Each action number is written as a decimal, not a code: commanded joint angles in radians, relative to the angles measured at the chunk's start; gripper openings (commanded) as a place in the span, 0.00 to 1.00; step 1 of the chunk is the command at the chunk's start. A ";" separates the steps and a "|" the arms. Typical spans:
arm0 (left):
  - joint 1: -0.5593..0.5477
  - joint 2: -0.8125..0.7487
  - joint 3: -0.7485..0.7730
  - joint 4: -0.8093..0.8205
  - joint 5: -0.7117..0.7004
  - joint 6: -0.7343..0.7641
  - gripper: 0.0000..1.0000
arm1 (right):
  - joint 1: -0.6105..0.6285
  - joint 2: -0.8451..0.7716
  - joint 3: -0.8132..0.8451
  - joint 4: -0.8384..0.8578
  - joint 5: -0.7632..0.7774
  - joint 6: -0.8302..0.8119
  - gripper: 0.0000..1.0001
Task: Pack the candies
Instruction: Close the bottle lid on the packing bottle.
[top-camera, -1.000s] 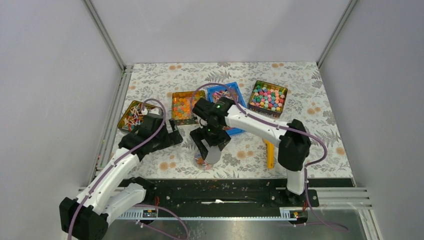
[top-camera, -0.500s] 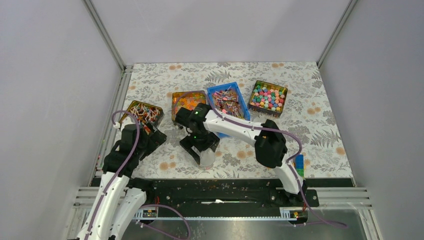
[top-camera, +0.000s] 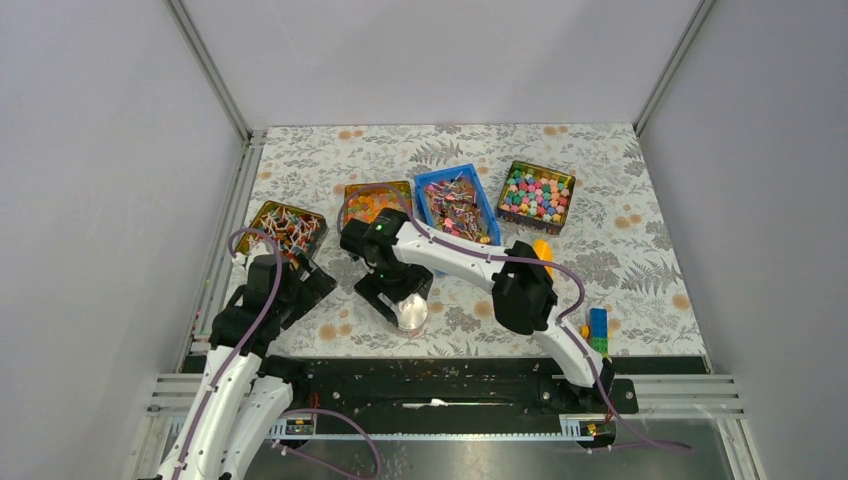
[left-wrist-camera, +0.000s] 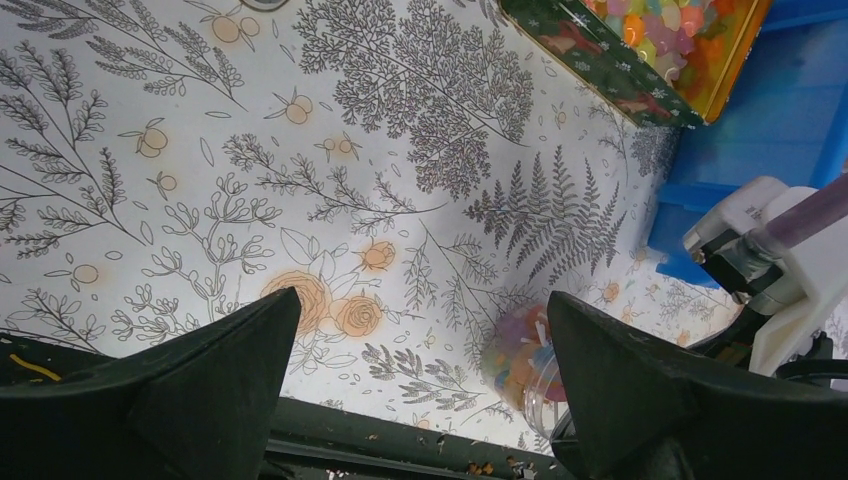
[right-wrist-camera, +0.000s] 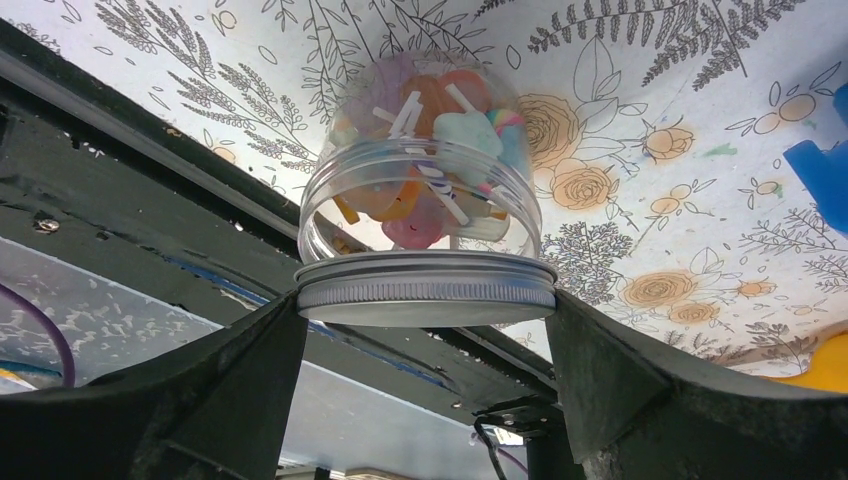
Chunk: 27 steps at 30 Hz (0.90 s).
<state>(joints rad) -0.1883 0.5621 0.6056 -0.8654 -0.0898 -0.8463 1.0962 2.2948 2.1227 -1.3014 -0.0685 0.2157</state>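
Note:
A clear plastic jar (right-wrist-camera: 425, 150) with a silver screw lid (right-wrist-camera: 425, 290) holds mixed sweets and white sticks. My right gripper (right-wrist-camera: 425, 300) is shut on the lid, one finger against each side of its rim. From above, the jar (top-camera: 411, 311) sits under that gripper (top-camera: 400, 297) near the table's front edge; I cannot tell if it touches the table. The candies (top-camera: 458, 206), tiny twist-wrapped sweets, fill a blue bin (top-camera: 428, 180) behind it. My left gripper (left-wrist-camera: 422, 300) hangs open over bare tablecloth, left of the jar (left-wrist-camera: 520, 350), also seen from above (top-camera: 300, 285).
An orange-jelly tin (top-camera: 350, 190) stands left of the blue bin, and a tin of pastel sweets (top-camera: 570, 184) to its right. Another tin (top-camera: 248, 228) with stick sweets is at the left. A yellow piece (top-camera: 543, 250) and a blue-green block (top-camera: 598, 328) lie right. A black rail (top-camera: 430, 375) runs along the front.
The right arm has lowered the jar, its elbow swinging left and uncovering the block. The left arm has pulled back toward the near left corner.

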 joint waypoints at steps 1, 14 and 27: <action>0.006 -0.001 -0.002 0.044 0.031 0.001 0.99 | 0.010 0.017 0.061 -0.035 0.031 -0.013 0.83; 0.006 0.030 -0.010 0.063 0.048 0.007 0.99 | 0.010 0.009 0.036 0.006 -0.021 -0.006 0.89; 0.006 0.028 -0.018 0.069 0.066 0.009 0.99 | 0.010 -0.037 -0.060 0.094 0.010 0.000 0.97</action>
<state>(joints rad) -0.1883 0.5911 0.5949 -0.8371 -0.0475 -0.8455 1.0977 2.3047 2.0926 -1.2366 -0.0696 0.2146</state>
